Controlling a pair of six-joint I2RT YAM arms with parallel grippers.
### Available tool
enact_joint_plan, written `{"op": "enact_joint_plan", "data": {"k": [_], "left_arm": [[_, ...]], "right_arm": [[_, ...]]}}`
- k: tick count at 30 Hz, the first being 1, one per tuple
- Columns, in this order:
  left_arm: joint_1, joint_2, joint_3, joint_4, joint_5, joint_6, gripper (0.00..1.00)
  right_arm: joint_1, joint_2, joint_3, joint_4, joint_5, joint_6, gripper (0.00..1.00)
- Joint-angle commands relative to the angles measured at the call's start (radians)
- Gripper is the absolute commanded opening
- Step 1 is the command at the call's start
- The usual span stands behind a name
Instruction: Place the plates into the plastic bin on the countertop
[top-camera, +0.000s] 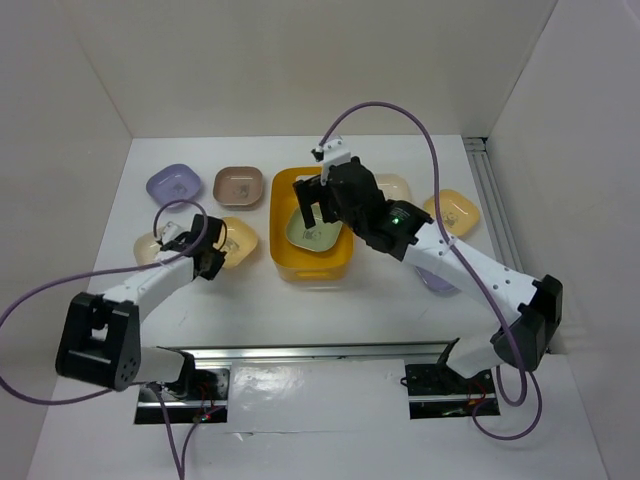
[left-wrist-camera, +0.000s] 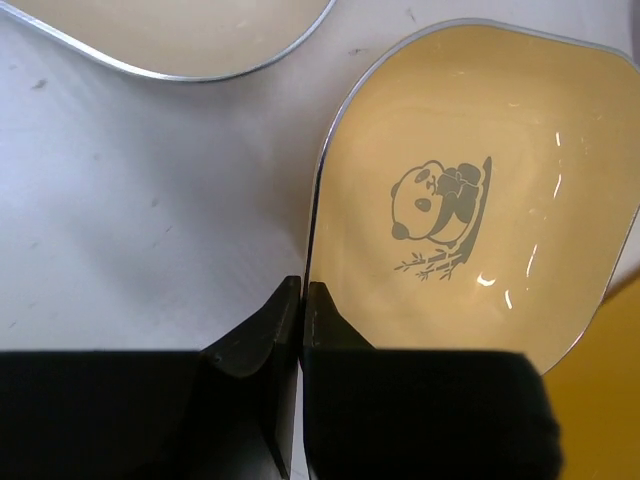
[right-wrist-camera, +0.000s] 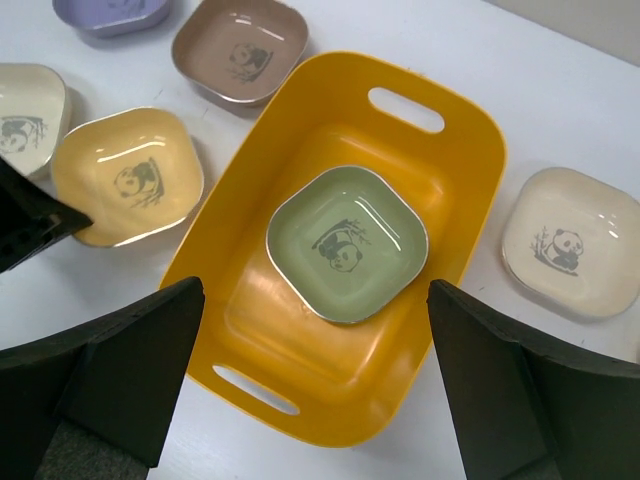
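Left arm (top-camera: 150, 282) and right arm (top-camera: 480, 268): white link shells, chunky black joints, black blocky bases (top-camera: 98, 340). Each trails a purple cable (top-camera: 400, 108) off the wrist. Right one has a tiny green light (top-camera: 397, 217) glowing. End effector fingers (right-wrist-camera: 120, 370) are matte black wedges.
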Motion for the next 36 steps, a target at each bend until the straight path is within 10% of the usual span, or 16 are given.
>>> {"op": "enact_joint_plan", "data": {"k": [1,11,19,36], "left_arm": [[-0.042,-0.164,0.068,-0.172,-0.095,-0.023,0.00],[-0.122,-0.315,0.336,-0.119,-0.025,0.310,0.00],[-0.257,0.060,0.740,-0.138,0.295,0.741,0.00],[-0.278,0.476,0.938,-0.291,0.324,0.810,0.00]], "right_arm": [[0.009,-0.070,0.002,0.038,0.052,0.003,1.00],[-0.192,-0.137,-0.031,-0.054,0.126,0.162,1.00],[-0.376,-0.278,-0.198,-0.082,0.031,0.191,1.00],[-0.609,-0.467,-0.395,-0.193,-0.039,0.299,1.00]]}}
